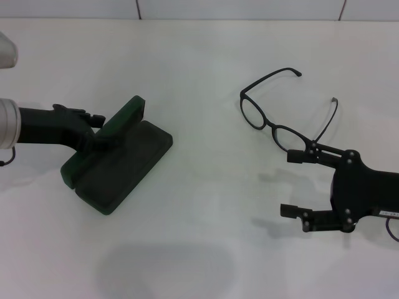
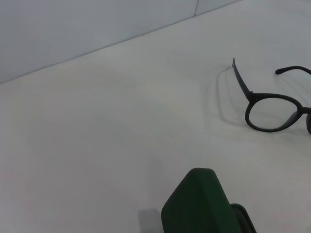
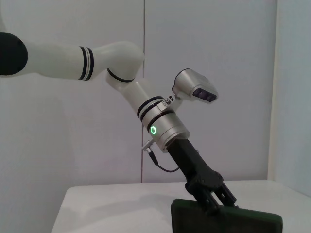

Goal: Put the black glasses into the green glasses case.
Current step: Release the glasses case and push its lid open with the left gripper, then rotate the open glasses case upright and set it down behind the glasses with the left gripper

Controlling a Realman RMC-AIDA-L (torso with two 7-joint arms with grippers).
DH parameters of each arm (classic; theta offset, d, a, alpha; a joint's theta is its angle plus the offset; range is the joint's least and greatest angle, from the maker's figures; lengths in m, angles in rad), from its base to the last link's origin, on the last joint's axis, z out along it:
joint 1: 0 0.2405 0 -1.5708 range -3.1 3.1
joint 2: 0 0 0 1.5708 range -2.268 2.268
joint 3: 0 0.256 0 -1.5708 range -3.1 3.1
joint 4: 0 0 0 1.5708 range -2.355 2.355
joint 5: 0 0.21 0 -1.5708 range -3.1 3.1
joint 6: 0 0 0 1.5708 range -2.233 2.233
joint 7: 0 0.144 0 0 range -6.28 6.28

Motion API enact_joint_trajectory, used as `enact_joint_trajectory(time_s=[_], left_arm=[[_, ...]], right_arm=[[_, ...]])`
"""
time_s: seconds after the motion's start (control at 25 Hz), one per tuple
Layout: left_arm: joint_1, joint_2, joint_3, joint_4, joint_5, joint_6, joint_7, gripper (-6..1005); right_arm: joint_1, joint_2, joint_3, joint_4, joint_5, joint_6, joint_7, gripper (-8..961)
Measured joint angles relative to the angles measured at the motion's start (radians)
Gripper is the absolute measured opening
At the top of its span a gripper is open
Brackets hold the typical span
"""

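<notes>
On white surface [image 1: 199,56]: green glasses case [image 1: 118,163] at left, lid raised, with left gripper [image 1: 100,138] fingers wide apart at it; black glasses [image 1: 283,115] well apart at right, unfolded; right gripper [image 1: 298,184] just beside, fingers apart for pickup.

We see a plain white table [image 1: 206,237], and at twelve o'clock a pale wall [image 1: 249,7] behind it.
</notes>
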Motion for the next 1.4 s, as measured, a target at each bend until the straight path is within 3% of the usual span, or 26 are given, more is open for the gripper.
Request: enact_joint_trajectory(time_s=[0.08, 0.2, 0.4, 0.6, 0.76, 0.8, 1.08, 1.4], left_arm=[[0.001, 0.001, -0.001, 0.001, -0.003, 0.002, -0.004, 807], [0.002, 0.001, 0.0, 0.001, -0.003, 0.003, -0.007, 601], [0.0, 0.001, 0.005, 0.001, 0.004, 0.003, -0.005, 361], [-0.013, 0.0, 0.025, 0.033, -0.011, 0.004, 0.016, 240], [-0.034, 0.005, 0.139, 0.088, -0.037, 0.005, 0.075, 224], [-0.061, 0.005, 0.199, 0.097, -0.041, 0.005, 0.111, 220], [-0.166, 0.005, 0.385, 0.085, -0.043, 0.005, 0.173, 197], [-0.259, -0.003, 0.538, 0.036, -0.053, -0.019, 0.21, 197]], right_arm=[[-0.002, 0.001, 0.0, -0.002, -0.007, 0.0, -0.001, 861], [-0.003, 0.004, 0.003, -0.002, -0.019, 0.0, -0.01, 860], [-0.005, 0.006, 0.0, -0.002, -0.021, 0.0, -0.024, 859], [-0.016, 0.007, 0.0, -0.002, -0.023, -0.002, -0.024, 857], [-0.03, 0.013, 0.0, 0.0, -0.023, -0.005, -0.038, 856], [-0.034, 0.015, 0.0, 0.0, -0.023, -0.006, -0.045, 856], [-0.059, 0.028, 0.0, 0.007, -0.023, -0.009, -0.068, 854], [-0.093, 0.04, -0.002, 0.008, -0.054, -0.022, -0.089, 852]])
